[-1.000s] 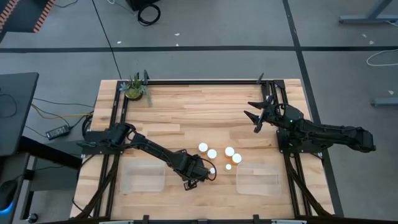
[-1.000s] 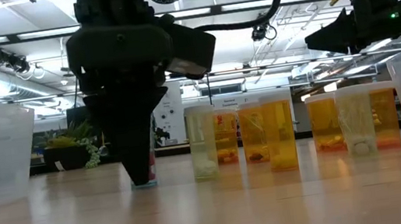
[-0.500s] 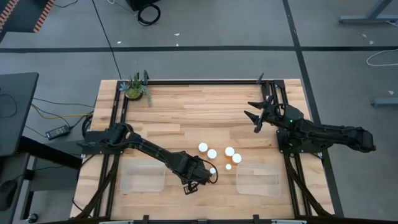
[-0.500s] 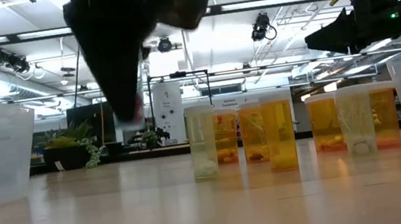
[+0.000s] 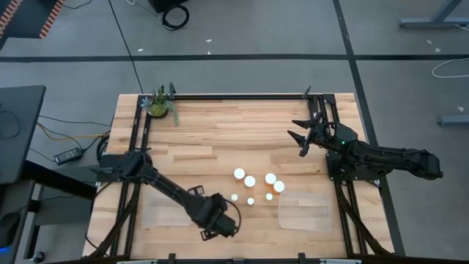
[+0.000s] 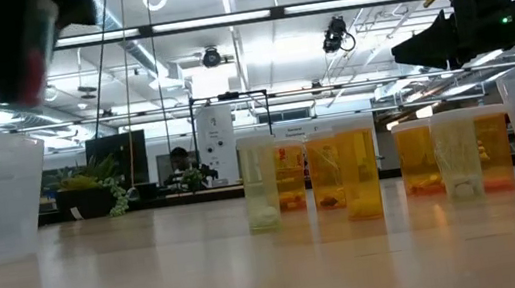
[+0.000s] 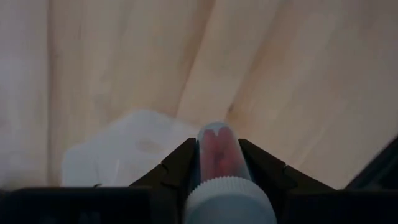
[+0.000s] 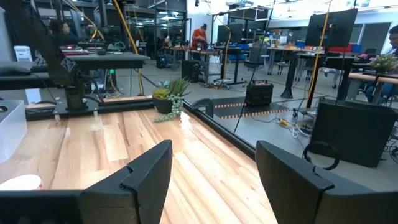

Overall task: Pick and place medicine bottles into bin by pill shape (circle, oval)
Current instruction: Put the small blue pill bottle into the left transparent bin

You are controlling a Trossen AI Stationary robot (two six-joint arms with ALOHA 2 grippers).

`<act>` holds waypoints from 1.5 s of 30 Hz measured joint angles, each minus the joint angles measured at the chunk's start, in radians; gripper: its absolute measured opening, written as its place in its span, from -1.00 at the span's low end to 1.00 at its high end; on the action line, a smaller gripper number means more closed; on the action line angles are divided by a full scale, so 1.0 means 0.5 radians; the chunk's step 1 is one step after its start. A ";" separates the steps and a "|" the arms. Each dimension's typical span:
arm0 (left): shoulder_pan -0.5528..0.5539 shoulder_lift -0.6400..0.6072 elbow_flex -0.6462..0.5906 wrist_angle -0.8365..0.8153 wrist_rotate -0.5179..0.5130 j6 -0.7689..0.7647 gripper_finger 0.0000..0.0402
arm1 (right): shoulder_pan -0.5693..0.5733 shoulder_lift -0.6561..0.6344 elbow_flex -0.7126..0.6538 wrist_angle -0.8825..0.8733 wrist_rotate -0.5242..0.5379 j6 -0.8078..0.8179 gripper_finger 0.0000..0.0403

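Note:
My left gripper (image 5: 215, 222) is near the table's front edge, just right of the clear left bin (image 5: 167, 210), and is shut on a small clear bottle of red pills (image 7: 217, 158) with a white cap (image 7: 230, 200). In the low view it hangs high at the left (image 6: 10, 52). Several white-capped bottles (image 5: 250, 180) stand upright on their bases in a cluster at mid-table; they show amber and clear in the low view (image 6: 359, 172). My right gripper (image 5: 303, 136) is open and empty, up over the table's far right. My left gripper pinches the bottle's clear body (image 7: 205, 152) between its two fingers (image 7: 180, 163), below the cap. The fingers come from above, pointing down, and lie along the bottle. The bottle is lifted clear of the table, cap toward the wrist.
A second clear bin (image 5: 303, 213) stands at the front right, beside the bottle cluster. A small potted plant (image 5: 160, 105) sits at the far left corner. A black frame (image 5: 234, 96) runs along the table's far edge and sides.
My left gripper has risen from the table with the red-pill bottle, lifting it clear, and has gone toward the near edge and the left bin. One small bottle it had covered now shows in the high view.

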 joint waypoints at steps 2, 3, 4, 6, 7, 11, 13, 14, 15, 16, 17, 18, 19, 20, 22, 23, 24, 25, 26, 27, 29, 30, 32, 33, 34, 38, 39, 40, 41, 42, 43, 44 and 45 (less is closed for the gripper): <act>-0.024 0.000 0.000 -0.058 0.000 -0.065 -0.41 | 0.000 0.000 0.000 0.000 0.000 0.000 0.19; -0.035 0.000 0.000 -0.088 0.000 -0.093 -0.41 | 0.000 -0.001 0.000 0.000 0.001 0.000 0.19; -0.044 -0.006 0.000 -0.100 0.000 -0.121 -0.42 | 0.000 -0.001 0.000 0.001 0.000 0.000 0.19; -0.060 -0.017 -0.001 -0.103 0.001 -0.171 -0.44 | 0.000 0.000 0.000 0.000 0.000 0.000 0.19; -0.065 -0.027 -0.001 -0.110 0.001 -0.194 -0.44 | 0.000 -0.001 0.000 0.001 0.000 0.000 0.19; -0.097 -0.052 0.000 -0.171 0.000 -0.307 -0.42 | 0.000 -0.001 0.000 0.000 0.000 0.000 0.19; -0.121 -0.052 0.000 -0.228 0.000 -0.366 -0.41 | -0.001 -0.001 0.000 0.001 0.001 0.000 0.19; -0.137 -0.052 0.000 -0.258 0.000 -0.387 -0.41 | -0.001 0.000 0.000 0.000 0.001 0.000 0.19; -0.155 -0.052 -0.001 -0.277 -0.001 -0.405 -0.41 | 0.000 0.000 0.000 0.000 0.000 0.000 0.19; -0.173 -0.052 -0.006 -0.271 0.000 -0.420 -0.41 | 0.000 0.000 0.000 0.001 0.001 0.000 0.19; -0.189 -0.053 -0.016 -0.266 -0.002 -0.427 -0.42 | 0.000 -0.001 0.000 0.000 0.000 0.000 0.19; -0.207 -0.052 -0.022 -0.273 -0.015 -0.434 -0.43 | -0.001 0.000 0.000 0.000 0.001 0.000 0.19; -0.226 -0.053 -0.026 -0.270 -0.034 -0.435 -0.44 | 0.000 -0.001 0.000 0.001 0.000 0.000 0.19; -0.240 -0.053 -0.035 -0.266 -0.047 -0.436 -0.44 | -0.001 0.000 0.000 0.000 0.001 0.000 0.19; -0.257 -0.056 -0.068 -0.270 -0.054 -0.438 -0.44 | 0.000 0.000 0.000 0.001 0.000 0.000 0.19; -0.262 -0.056 -0.089 -0.269 -0.055 -0.438 -0.43 | 0.000 0.000 0.000 0.000 0.001 0.000 0.19; -0.264 -0.056 -0.113 -0.269 -0.058 -0.439 -0.43 | 0.000 -0.001 0.000 0.000 0.000 0.000 0.19; -0.265 -0.056 -0.137 -0.270 -0.060 -0.438 -0.42 | -0.001 -0.001 0.000 0.001 0.000 0.000 0.19; -0.265 -0.056 -0.163 -0.270 -0.060 -0.437 -0.42 | 0.000 -0.001 0.000 0.000 0.000 0.000 0.19; -0.266 -0.056 -0.190 -0.269 -0.060 -0.430 -0.42 | -0.001 -0.001 0.000 0.000 0.001 0.000 0.19; -0.267 -0.056 -0.240 -0.270 -0.060 -0.408 -0.42 | 0.000 0.000 0.000 0.001 0.000 0.000 0.19; -0.267 -0.056 -0.266 -0.270 -0.060 -0.381 -0.43 | 0.000 -0.001 0.000 0.001 0.000 0.000 0.19; -0.264 -0.072 -0.335 -0.263 -0.060 -0.351 -0.44 | -0.001 0.000 0.000 0.001 0.001 0.000 0.19; -0.259 -0.086 -0.371 -0.272 -0.061 -0.341 -0.44 | 0.000 0.000 0.000 0.000 0.001 0.000 0.19; -0.252 -0.106 -0.406 -0.270 -0.060 -0.337 -0.44 | -0.001 0.000 0.000 0.001 0.000 0.000 0.19; -0.251 -0.267 -0.620 -0.270 -0.069 -0.406 -0.42 | -0.001 0.000 0.000 0.001 0.001 0.000 0.19; -0.257 -0.318 -0.676 -0.268 -0.070 -0.444 -0.42 | 0.000 -0.001 0.000 0.000 0.000 0.000 0.19; -0.267 -0.374 -0.733 -0.268 -0.079 -0.493 -0.42 | -0.001 -0.001 0.000 0.001 0.000 0.000 0.19; -0.276 -0.430 -0.783 -0.267 -0.086 -0.543 -0.43 | -0.001 -0.001 0.000 0.000 0.000 0.000 0.19; -0.281 -0.487 -0.830 -0.240 -0.093 -0.596 -0.43 | -0.001 0.000 0.000 0.000 0.001 0.000 0.19; -0.296 -0.547 -0.882 -0.201 -0.098 -0.649 -0.44 | 0.000 0.000 0.000 0.000 0.000 0.000 0.19; -0.311 -0.608 -0.931 -0.164 -0.099 -0.707 -0.44 | -0.001 0.000 0.000 0.001 0.001 0.000 0.19; -0.325 -0.667 -0.976 -0.120 -0.100 -0.777 -0.44 | -0.001 0.000 0.000 0.000 0.001 0.000 0.19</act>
